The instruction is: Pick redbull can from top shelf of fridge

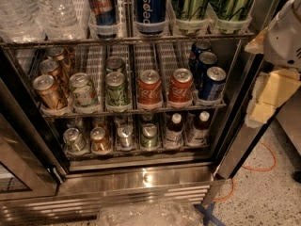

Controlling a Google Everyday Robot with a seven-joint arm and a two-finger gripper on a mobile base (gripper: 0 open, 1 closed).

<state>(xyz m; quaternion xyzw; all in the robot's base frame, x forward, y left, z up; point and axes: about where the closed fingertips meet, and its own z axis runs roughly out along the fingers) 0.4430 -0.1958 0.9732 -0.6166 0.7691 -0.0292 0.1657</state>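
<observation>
Redbull can [101,4] stands upright in a top shelf [70,42] cup at 11 o'clock. End effector [270,95] hangs at 3 o'clock, outside the fridge [141,180]; it is open.

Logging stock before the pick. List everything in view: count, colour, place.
water bottles: at least two, clear, top shelf, left
redbull can: one, blue and silver, top shelf
Pepsi can: one, dark blue, top shelf, centre
tall cans: two, green, top shelf, right
tan cans: three, tan, middle shelf, far left
pale can: one, white-green, middle shelf, left
green cans: two, green, middle shelf, centre-left
Coca-Cola cans: two, red, middle shelf, centre
dark-blue cans: three, dark blue, middle shelf, right
short cans: four, mixed, bottom shelf, left
bottles: two, dark, bottom shelf, right
fridge: one, steel, whole view
plastic bag: one, clear, floor in front
cable: one, orange, floor, right
gripper: one, white and yellow, right edge, outside the fridge
</observation>
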